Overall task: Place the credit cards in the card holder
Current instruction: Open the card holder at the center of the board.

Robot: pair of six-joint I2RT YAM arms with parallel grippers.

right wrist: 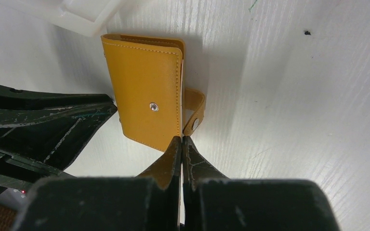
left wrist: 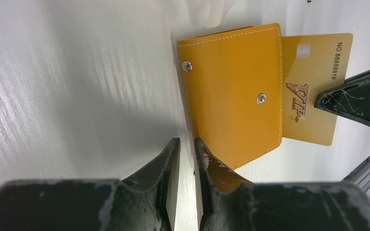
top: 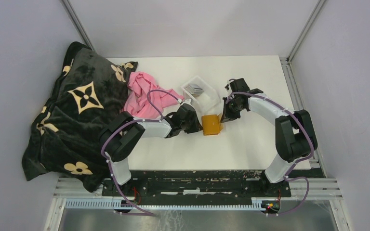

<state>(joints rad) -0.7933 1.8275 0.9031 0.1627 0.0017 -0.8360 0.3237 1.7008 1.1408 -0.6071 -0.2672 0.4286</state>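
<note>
At mid-table, just beside the clear tray (top: 213,99), the card holder (top: 211,125) sits folded between your two arms. Right gripper (right wrist: 181,147): jaws pressed fully together, pinching the outer edge of a gold card (left wrist: 313,96) that is part-way into the holder's side, with a good part of its face showing. Left gripper (left wrist: 187,163): fingers a narrow slit apart with only table showing between them, one tip lying over the holder's near corner. It grasps nothing and appears to brace the holder.

Step in hand, as judged: seating this card. Your next move calls for a straight push along the card's own plane while the left tip stops the holder sliding. Whether the card sits in a pocket or merely between the panels cannot be told. More credit cards (top: 195,88) wait in the tray.
</note>
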